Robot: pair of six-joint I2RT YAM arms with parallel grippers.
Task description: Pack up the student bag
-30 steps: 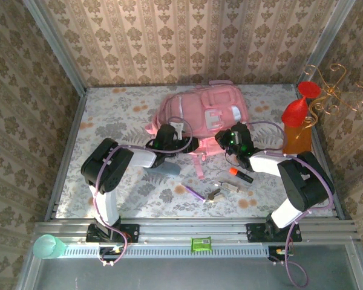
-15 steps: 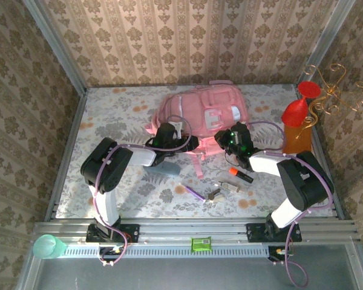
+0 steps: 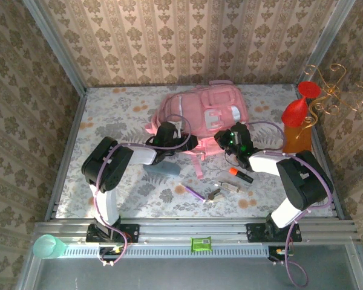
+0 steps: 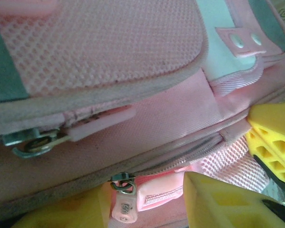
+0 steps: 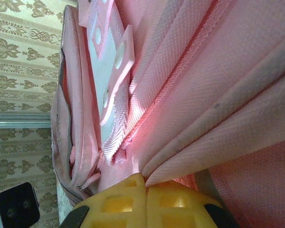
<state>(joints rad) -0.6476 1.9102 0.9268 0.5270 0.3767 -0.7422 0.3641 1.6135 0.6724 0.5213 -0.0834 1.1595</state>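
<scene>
Two grippers are meeting the bag (image 3: 201, 112), lying at 12 o'clock on the table (image 3: 109, 124). The right gripper (image 5: 146, 187) is clenching a fabric fold at its 5 o'clock edge; the left gripper (image 3: 176, 131) is standing parted at 7 o'clock, seemingly straddling a zipper pull (image 4: 123, 207).

Top camera: high over near edge, looking down on table (image 3: 103, 121). Wrist cameras: close on bag (image 4: 147, 118), shared with top.

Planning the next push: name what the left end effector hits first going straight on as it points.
The left end effector would first meet the pink zipper pull lying in its gap, then the student bag right behind; depth is unclear this close.
</scene>
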